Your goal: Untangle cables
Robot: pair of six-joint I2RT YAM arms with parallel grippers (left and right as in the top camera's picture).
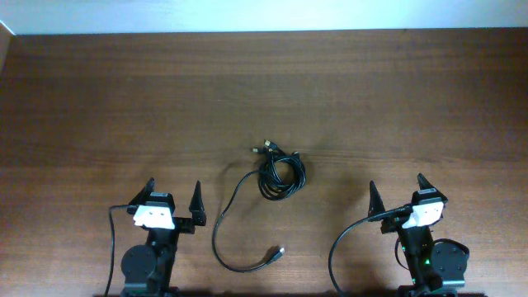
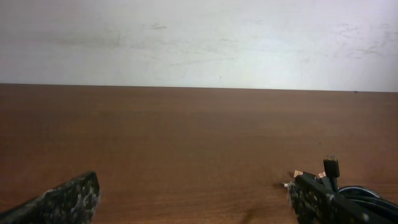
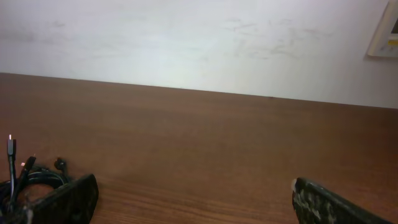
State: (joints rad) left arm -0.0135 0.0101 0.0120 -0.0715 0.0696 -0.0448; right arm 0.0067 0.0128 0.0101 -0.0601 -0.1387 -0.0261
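The cables (image 1: 280,173) lie in a tangled black coil at the middle of the wooden table, with metal-tipped plugs (image 1: 266,149) sticking out at its top left. One loose strand curves down to a plug (image 1: 279,252) near the front. My left gripper (image 1: 173,194) is open and empty at the front left, apart from the coil. My right gripper (image 1: 397,191) is open and empty at the front right. The coil's plugs show at the right edge of the left wrist view (image 2: 329,169) and at the left edge of the right wrist view (image 3: 25,177).
Thicker black arm cords (image 1: 342,247) loop by the right arm's base and run beside the left arm's base (image 1: 112,247). A white wall (image 1: 264,12) bounds the table's far edge.
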